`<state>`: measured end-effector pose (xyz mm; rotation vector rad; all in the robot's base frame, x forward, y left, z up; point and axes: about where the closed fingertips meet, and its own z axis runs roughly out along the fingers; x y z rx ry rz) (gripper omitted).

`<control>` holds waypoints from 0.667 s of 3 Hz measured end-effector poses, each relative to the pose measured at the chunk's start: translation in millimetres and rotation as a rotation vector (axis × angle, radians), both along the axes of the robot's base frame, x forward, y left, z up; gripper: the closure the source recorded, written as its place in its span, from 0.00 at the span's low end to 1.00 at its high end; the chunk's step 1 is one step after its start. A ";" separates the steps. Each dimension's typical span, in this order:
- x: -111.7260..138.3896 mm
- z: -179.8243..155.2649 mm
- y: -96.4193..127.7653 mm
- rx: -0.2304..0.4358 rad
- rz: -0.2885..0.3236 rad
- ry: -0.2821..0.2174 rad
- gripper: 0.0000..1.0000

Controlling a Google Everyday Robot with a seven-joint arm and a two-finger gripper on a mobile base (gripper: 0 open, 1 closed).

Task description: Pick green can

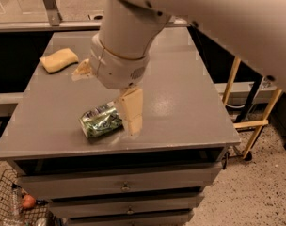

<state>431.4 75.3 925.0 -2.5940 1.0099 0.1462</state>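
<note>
The green can lies on its side near the front left of the grey table. It has mottled green and white print. My gripper hangs from the large white arm just above and behind the can. It is open, with one cream finger still above the can, in front of its right end in view, and the other finger up to the left behind it. It holds nothing.
A yellow sponge lies at the table's back left. Drawers sit under the tabletop. A wire basket stands on the floor at lower left. A wooden frame stands to the right of the table.
</note>
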 end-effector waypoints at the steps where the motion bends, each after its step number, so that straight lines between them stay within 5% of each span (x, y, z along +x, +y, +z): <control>1: 13.3 -29.0 29.6 -0.097 0.049 -0.030 0.00; 2: 28.0 -49.0 41.9 -0.144 0.051 -0.025 0.00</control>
